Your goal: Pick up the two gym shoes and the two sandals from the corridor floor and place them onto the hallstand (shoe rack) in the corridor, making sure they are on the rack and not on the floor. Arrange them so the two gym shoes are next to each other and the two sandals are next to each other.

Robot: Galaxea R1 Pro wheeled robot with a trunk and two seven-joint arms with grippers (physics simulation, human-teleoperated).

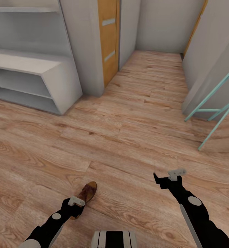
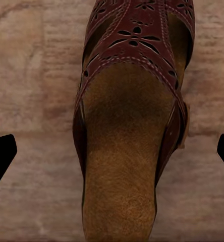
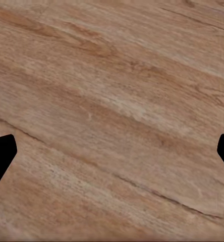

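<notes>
My left gripper point(image 2: 112, 151) hangs wide open over a sandal point(image 2: 129, 126) with no readable label; my right gripper point(image 3: 112, 151) is wide open above the floor point(image 3: 112, 91).

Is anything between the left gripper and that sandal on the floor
Nothing visible. The left gripper hangs open straight over the sandal, its fingertips either side of the footbed, with only bare floor around the sandal.

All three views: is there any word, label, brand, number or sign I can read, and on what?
None can be read.
Sandal: stitched and cut-out flower patterns on the straps, no lettering.
Hallstand: plain pale surfaces, no text.
Door: two pale inset strips, no writing.
Corridor floor: wood grain, no markings.
Left claw and right claw: no labels visible.
</notes>
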